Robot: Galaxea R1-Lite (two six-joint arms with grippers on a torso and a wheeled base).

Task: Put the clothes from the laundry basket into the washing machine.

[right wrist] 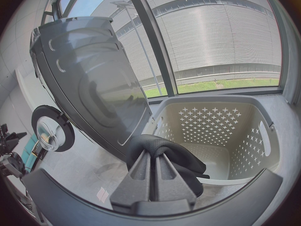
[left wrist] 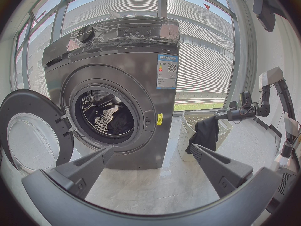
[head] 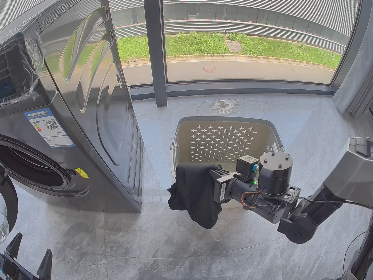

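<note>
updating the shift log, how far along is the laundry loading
Done: the washing machine door stands open and dark clothing already lies in the drum. In hand: the right gripper is shut on a black garment above the near rim of the laundry basket. Left: carry it to the drum; the basket's visible inside looks bare. The left gripper is open.

Strong daylight pours through the big window (head: 248, 32) at the far edge of the floor (head: 233, 238), leaving the tiles bright and glossy, with only soft, faint shadows. The washing machine (head: 97, 109) mirrors grass and sky on its side panel, and its plastic film (head: 29, 59) glints. Its drum (left wrist: 106, 116) is dim inside. The black garment (head: 196, 197) shows as a nearly flat dark mass. Both wrist views bow straight lines and darken at their corners.
</note>
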